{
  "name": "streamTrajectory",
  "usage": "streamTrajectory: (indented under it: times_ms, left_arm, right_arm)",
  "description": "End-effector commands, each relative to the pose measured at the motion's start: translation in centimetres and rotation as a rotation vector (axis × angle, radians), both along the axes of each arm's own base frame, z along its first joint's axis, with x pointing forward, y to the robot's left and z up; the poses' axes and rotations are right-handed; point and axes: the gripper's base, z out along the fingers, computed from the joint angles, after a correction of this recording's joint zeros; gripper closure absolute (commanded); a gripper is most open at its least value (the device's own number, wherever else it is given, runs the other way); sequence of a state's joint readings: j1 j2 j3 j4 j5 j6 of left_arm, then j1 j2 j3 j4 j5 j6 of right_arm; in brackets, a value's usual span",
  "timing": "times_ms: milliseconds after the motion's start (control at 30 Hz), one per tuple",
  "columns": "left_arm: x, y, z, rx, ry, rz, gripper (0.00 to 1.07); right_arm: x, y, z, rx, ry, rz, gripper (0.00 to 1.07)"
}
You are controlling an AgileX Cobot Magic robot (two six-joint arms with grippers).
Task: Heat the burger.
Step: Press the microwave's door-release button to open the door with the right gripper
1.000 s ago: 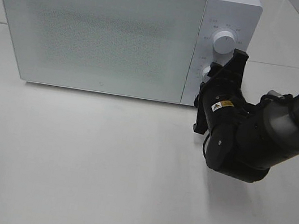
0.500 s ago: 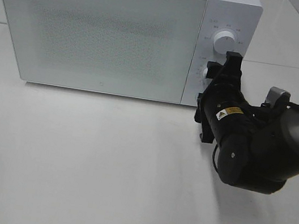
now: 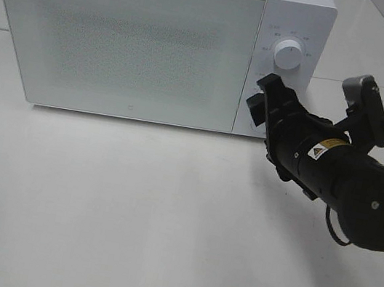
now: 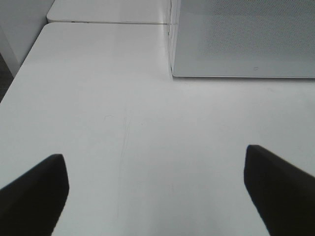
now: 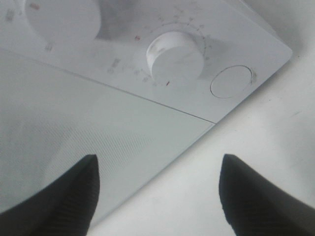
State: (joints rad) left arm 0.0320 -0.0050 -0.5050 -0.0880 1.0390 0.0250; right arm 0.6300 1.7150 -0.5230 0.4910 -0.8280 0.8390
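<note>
Right end effector (image 5: 158, 164) just came off the lower dial (image 5: 175, 54) of the microwave (image 3: 294, 20), jaws apart, empty. Door (image 3: 120, 43) shut, burger out of sight (inside, I reckon); timer looks set.

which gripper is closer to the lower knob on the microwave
Right. The right gripper sits open just in front of the lower knob; the left gripper is over the table near the microwave's opposite front corner, well away from it.

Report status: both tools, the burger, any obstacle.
Left tool open over the table. Right tool open, facing the lower knob of the microwave. Burger not in view; door shut.
</note>
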Motion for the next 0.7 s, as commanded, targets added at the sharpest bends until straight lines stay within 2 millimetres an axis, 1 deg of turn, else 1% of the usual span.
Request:
streamTrajectory:
  times_ms: [33, 67, 100, 133, 167, 200, 233, 267, 300, 367, 400, 467, 500, 533, 567, 600, 633, 667, 700]
  left_arm:
    - [-0.4, -0.1, 0.1, -0.012, -0.033, 0.004, 0.18]
    - [-0.4, -0.1, 0.1, -0.012, -0.033, 0.004, 0.18]
    - [-0.4, -0.1, 0.1, -0.012, -0.033, 0.004, 0.18]
    - [-0.4, -0.1, 0.1, -0.012, -0.033, 0.004, 0.18]
    - [-0.4, -0.1, 0.1, -0.012, -0.033, 0.004, 0.18]
    - [-0.4, -0.1, 0.1, -0.012, -0.033, 0.004, 0.18]
    - [-0.4, -0.1, 0.1, -0.012, -0.033, 0.004, 0.18]
    - [-0.4, -0.1, 0.1, -0.012, -0.033, 0.004, 0.18]
    - [-0.4, -0.1, 0.1, -0.012, -0.033, 0.004, 0.18]
    - [-0.4, -0.1, 0.1, -0.012, -0.033, 0.004, 0.18]
    - [-0.4, -0.1, 0.1, -0.012, -0.033, 0.004, 0.18]
    - [-0.4, -0.1, 0.1, -0.012, -0.033, 0.004, 0.18]
    - [-0.4, -0.1, 0.1, -0.012, -0.033, 0.004, 0.18]
    - [-0.4, -0.1, 0.1, -0.012, -0.033, 0.004, 0.18]
    - [-0.4, -0.1, 0.1, -0.012, -0.033, 0.004, 0.18]
    - [-0.4, -0.1, 0.1, -0.012, -0.033, 0.004, 0.18]
    - [-0.4, -0.1, 0.1, -0.012, -0.033, 0.004, 0.18]
    - [-0.4, -0.1, 0.1, -0.012, -0.033, 0.004, 0.18]
    - [-0.4, -0.1, 0.1, -0.012, -0.033, 0.004, 0.18]
  right_arm:
    - [-0.6, 0.1, 0.5, -0.167, 0.021, 0.118, 0.40]
    - [-1.0, 0.1, 0.8, -0.273, 0.032, 0.195, 0.40]
    - [-1.2, 0.1, 0.9, -0.309, 0.036, 0.225, 0.40]
    - [-1.2, 0.1, 0.9, -0.309, 0.036, 0.225, 0.40]
    - [-1.5, -0.1, 1.2, -0.383, 0.042, 0.287, 0.40]
    - [-1.6, -0.3, 1.3, -0.415, 0.054, 0.314, 0.40]
    - [-1.6, -0.3, 1.3, -0.415, 0.054, 0.314, 0.40]
    - [-1.6, -0.8, 1.7, -0.464, 0.086, 0.371, 0.40]
    - [-1.6, -0.8, 1.7, -0.464, 0.086, 0.371, 0.40]
    - [-1.4, -1.3, 2.7, -0.544, 0.112, 0.471, 0.40]
    - [-1.4, -1.3, 2.7, -0.544, 0.112, 0.471, 0.40]
    - [-1.3, -1.7, 4.0, -0.609, 0.130, 0.561, 0.40]
    - [-1.3, -1.7, 4.0, -0.609, 0.130, 0.561, 0.40]
    - [-1.4, -1.9, 5.0, -0.649, 0.138, 0.611, 0.40]
    - [-1.5, -2.1, 5.5, -0.670, 0.138, 0.632, 0.40]
    - [-1.5, -2.1, 5.5, -0.670, 0.138, 0.632, 0.40]
    - [-1.7, -2.1, 6.4, -0.719, 0.145, 0.681, 0.40]
    - [-1.9, -2.2, 6.8, -0.740, 0.144, 0.698, 0.40]
    - [-1.9, -2.2, 6.8, -0.740, 0.144, 0.698, 0.40]
